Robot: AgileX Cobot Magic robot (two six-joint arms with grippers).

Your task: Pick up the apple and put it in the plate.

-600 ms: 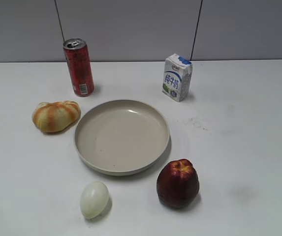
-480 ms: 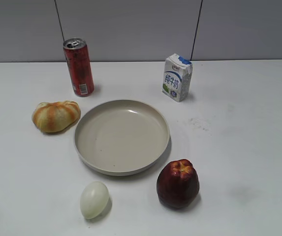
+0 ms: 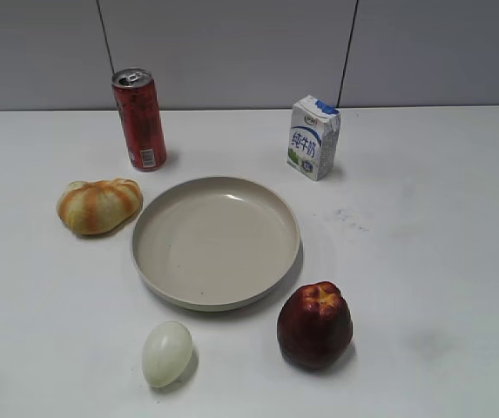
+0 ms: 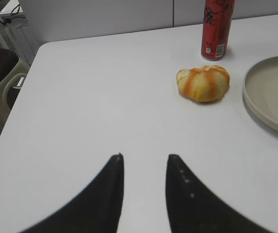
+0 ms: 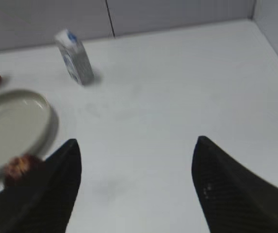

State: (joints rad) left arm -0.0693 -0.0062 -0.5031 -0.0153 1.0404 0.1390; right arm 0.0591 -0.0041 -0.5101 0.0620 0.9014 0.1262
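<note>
The dark maroon apple (image 3: 314,324) stands on the white table just right of the front of the beige plate (image 3: 216,241). In the right wrist view the apple (image 5: 20,165) shows at the left, partly behind the left finger, beside the plate (image 5: 12,124). My right gripper (image 5: 136,143) is open wide and empty, over bare table right of the apple. My left gripper (image 4: 144,156) is open and empty over bare table, well left of the plate's rim (image 4: 269,92). Neither gripper shows in the exterior view.
A red can (image 3: 139,119) stands at the back left and a milk carton (image 3: 313,137) at the back right. An orange-striped bun (image 3: 98,205) lies left of the plate, a pale egg (image 3: 166,353) in front of it. The table's left edge (image 4: 29,63) shows in the left wrist view.
</note>
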